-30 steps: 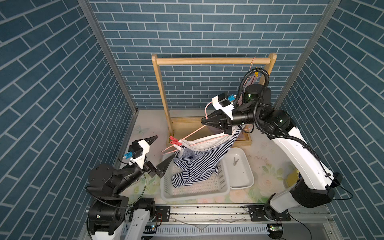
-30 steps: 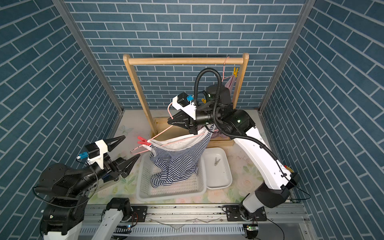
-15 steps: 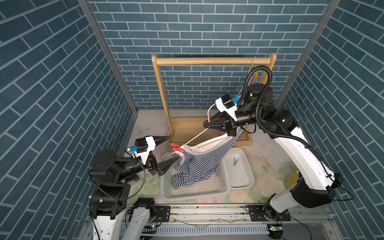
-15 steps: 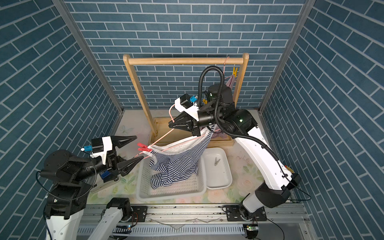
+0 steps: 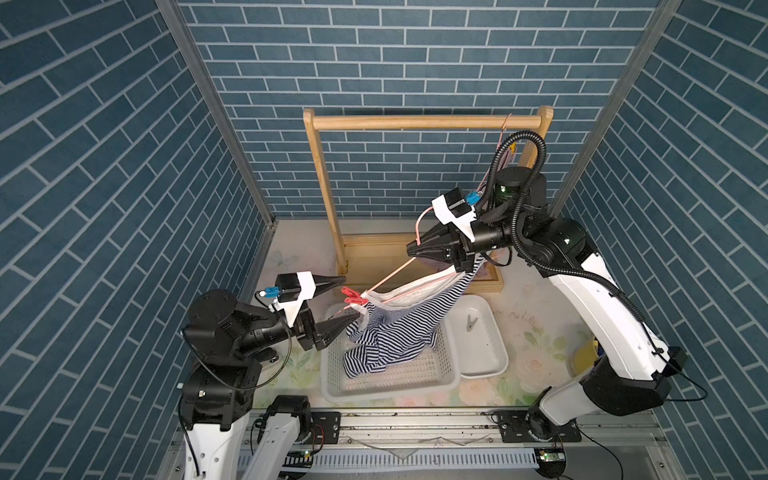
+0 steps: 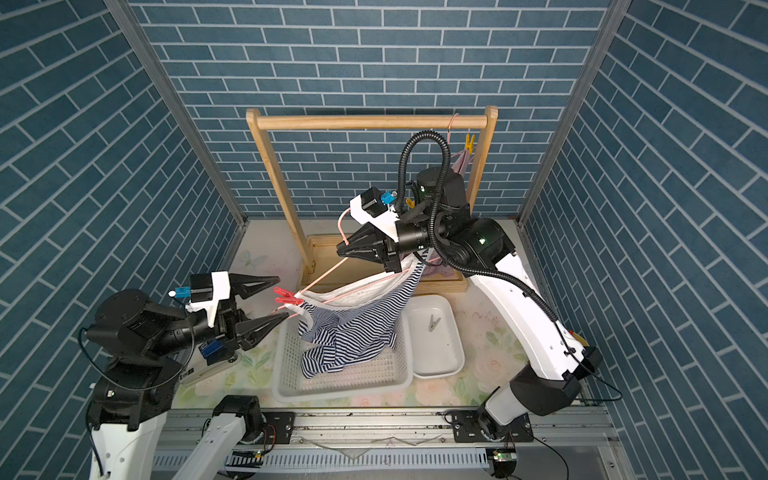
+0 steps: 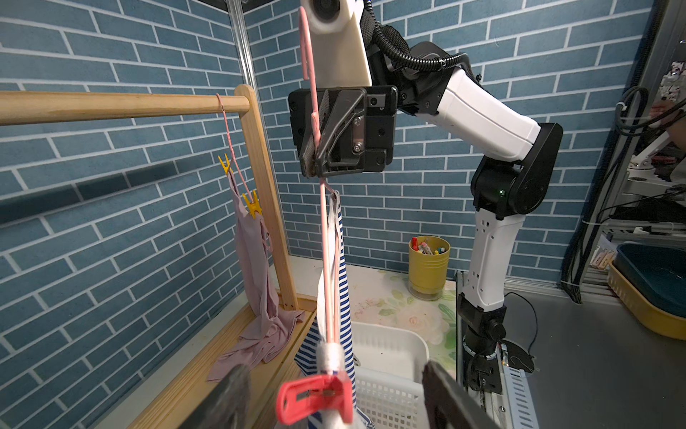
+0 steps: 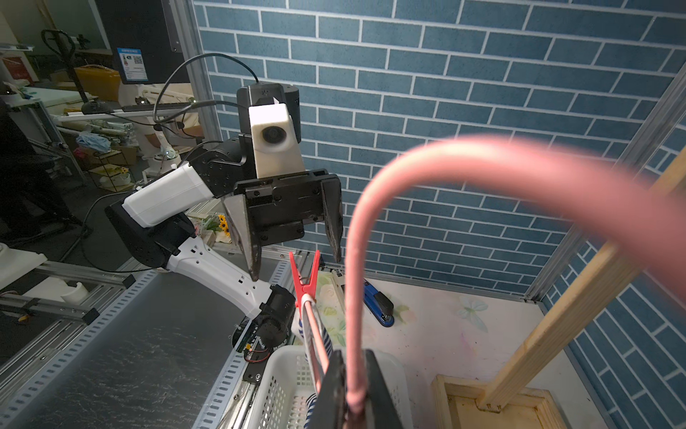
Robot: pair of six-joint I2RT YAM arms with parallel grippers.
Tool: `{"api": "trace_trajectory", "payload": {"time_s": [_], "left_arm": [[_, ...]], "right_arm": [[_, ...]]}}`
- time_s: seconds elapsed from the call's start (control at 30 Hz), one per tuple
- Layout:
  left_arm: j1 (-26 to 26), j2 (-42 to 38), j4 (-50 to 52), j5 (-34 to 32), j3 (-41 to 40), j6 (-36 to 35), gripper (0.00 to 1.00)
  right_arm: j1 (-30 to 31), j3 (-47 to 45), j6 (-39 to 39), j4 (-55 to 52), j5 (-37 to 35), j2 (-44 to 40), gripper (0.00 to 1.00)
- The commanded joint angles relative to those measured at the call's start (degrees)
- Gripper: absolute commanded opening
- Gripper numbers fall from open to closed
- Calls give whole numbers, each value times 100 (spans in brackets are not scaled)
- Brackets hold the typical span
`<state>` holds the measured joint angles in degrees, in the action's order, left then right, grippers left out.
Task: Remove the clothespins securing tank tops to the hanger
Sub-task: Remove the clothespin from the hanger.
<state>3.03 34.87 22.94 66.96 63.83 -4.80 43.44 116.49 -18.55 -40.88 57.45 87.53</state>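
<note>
Four clothespins. One red clothespin (image 5: 353, 296) clips the striped tank top (image 5: 399, 328) to the hanger (image 5: 395, 272) at its 8 o'clock end, between the open jaws of the left end effector (image 5: 350, 298). One grey clothespin (image 5: 471, 323) lies in the tray (image 5: 486, 353). Two yellow clothespins (image 7: 252, 206) pin the pink tank top (image 7: 256, 267) at the 3 o'clock end of the rail (image 5: 415, 122). The right end effector (image 5: 409, 250) is clamped on the hanger.

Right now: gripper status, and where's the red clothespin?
Left gripper open, straddling red clothespin, no contact. Right gripper shut on pink hanger. Nothing in the way.
</note>
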Motion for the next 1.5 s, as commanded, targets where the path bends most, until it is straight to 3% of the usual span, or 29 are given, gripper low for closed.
{"api": "trace_trajectory", "payload": {"time_s": [0.0, 0.43, 0.73, 0.83, 1.1, 1.37, 1.47], "left_arm": [[22, -18, -211, 66, -62, 93, 74], [40, 134, -7, 299, 57, -66, 33], [58, 445, 144, 364, 195, -126, 14], [66, 485, 171, 230, 204, -61, 0], [66, -49, -501, -1016, -157, 568, 0], [66, -202, -551, -1856, -223, 697, 0], [71, -294, -594, -2481, -288, 739, 0]], "right_arm": [[-17, 6, -378, 215, 276, -137, 0], [-18, -129, -288, 439, 267, -245, 0], [-20, -229, -240, 522, 245, -262, 0], [-13, -267, -220, 566, 175, -271, 0], [-11, -272, -204, 373, -1, -131, 0], [76, -338, -27, 373, -274, -9, 0], [203, -272, -9, 270, -469, 78, 0]]}}
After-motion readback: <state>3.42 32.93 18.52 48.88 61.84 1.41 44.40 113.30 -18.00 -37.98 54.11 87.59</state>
